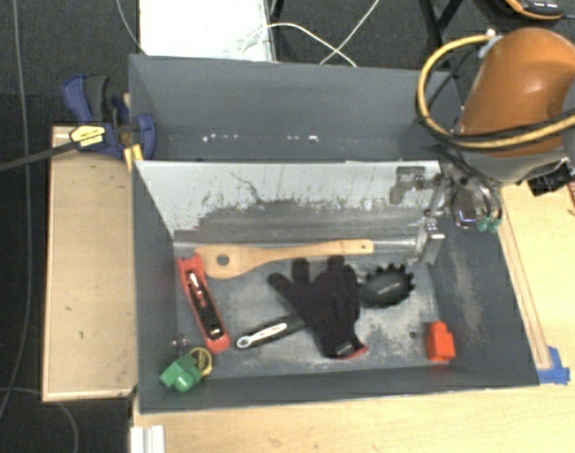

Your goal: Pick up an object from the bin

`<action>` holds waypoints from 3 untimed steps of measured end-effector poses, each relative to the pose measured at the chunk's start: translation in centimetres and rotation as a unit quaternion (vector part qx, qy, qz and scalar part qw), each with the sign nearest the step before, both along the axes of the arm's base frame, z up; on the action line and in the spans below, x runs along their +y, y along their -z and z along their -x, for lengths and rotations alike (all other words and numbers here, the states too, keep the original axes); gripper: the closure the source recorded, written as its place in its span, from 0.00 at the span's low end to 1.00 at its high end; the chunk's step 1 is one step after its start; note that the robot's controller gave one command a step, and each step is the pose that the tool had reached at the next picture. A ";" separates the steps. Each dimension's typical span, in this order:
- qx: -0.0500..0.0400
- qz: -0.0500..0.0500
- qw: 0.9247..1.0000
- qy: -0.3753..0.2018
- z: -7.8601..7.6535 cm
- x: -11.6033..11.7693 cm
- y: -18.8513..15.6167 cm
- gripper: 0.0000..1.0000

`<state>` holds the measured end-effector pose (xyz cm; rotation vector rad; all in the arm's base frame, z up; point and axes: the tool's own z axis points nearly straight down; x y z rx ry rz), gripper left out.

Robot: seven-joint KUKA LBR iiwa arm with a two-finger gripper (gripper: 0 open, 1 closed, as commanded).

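My gripper (427, 242) hangs at the right end of the bin's back wall, above the floor. Just below and to its left lies a black round toothed thing (388, 286), apart from the gripper. A long wooden spoon (282, 253) stretches leftward along the back of the floor, its handle end near the gripper. A black glove (322, 305) lies spread in the middle of the bin, touching the toothed thing. A small orange block (440, 341) sits at the front right.
A red flat tool (202, 300) lies along the left wall. A green padlock-like thing (180, 374) sits in the front left corner. The toothed thing's black and white handle end lies left of the glove. The arm's orange cover and cables hang over the bin's right rim.
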<state>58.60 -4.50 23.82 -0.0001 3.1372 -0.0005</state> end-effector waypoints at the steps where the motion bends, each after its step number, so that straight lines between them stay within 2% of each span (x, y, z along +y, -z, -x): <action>1: 0.000 0.000 1.000 0.000 0.0 0.0 0.0 0.00; 2: 0.000 -0.001 1.000 0.015 3.3 3.5 4.7 0.00; 3: -0.007 0.000 0.999 0.042 1.8 3.6 5.6 0.00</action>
